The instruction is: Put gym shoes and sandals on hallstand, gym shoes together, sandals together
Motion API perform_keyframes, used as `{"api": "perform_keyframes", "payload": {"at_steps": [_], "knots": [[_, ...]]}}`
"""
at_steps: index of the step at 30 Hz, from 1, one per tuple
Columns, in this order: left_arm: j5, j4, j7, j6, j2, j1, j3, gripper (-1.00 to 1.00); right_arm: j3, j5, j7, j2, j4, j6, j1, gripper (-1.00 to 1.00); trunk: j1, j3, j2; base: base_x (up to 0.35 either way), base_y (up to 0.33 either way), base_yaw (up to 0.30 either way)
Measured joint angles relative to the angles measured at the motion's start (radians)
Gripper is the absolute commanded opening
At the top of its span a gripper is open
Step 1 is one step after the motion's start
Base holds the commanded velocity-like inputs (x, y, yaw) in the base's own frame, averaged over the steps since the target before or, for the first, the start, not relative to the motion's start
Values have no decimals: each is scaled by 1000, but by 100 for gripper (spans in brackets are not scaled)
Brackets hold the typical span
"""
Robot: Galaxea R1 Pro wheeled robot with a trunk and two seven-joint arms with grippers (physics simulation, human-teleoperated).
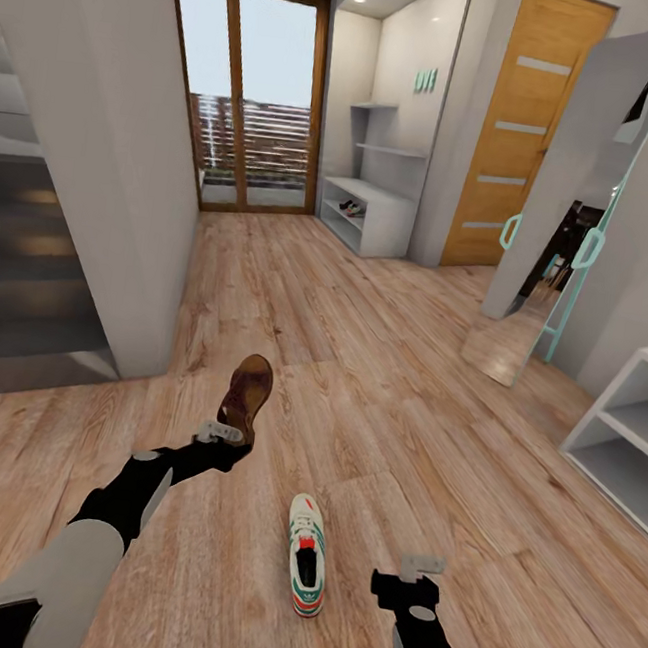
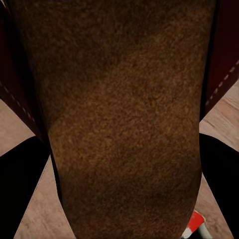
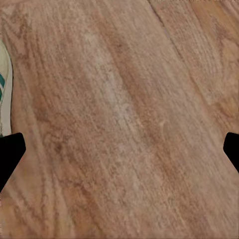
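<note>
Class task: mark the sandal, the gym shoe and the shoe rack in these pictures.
sandal (image 1: 247, 393), head view, on its brown sole.
gym shoe (image 1: 306, 553), head view, on its laces and tongue.
shoe rack (image 1: 389, 219), head view, on the side wall of its low bench.

bright even daylight comes thru the tall wood-framed glass door (image 1: 257, 95) at the far end; a small ceiling spot glows above the alcove. soft, faint shadows on the light brown wood-plank floor (image 1: 377, 390). wide-angle bend at head view edges. wrist views soft, w/ blurry grain close up.
</note>
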Motion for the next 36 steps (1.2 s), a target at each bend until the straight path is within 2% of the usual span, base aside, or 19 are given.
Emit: {"api": "perform_keyframes", "payload": {"at_steps": [12, 17, 29, 36], "knots": [[1, 0, -2, 0, -1, 0, 0, -100, 0, -2, -1, 3, 7, 0, 0, 100, 0, -11, 0, 161, 142, 179], [0, 0, -1, 0, -1, 0, 0, -100, -1, -2, -1, 3, 7, 0, 0, 100, 0, -12, 0, 8, 7, 73], [0, -2, 1, 0, -1, 0, 0, -100, -1, -2, -1, 3, 7, 0, 0, 100, 0, -12, 0, 0, 0, 253], [0, -1, 1, 0, -1, -1, 1, -100, -1, -2, 0, 3, 7, -1, 0, 100, 0, -12, 0, 74, 34, 53]]}}
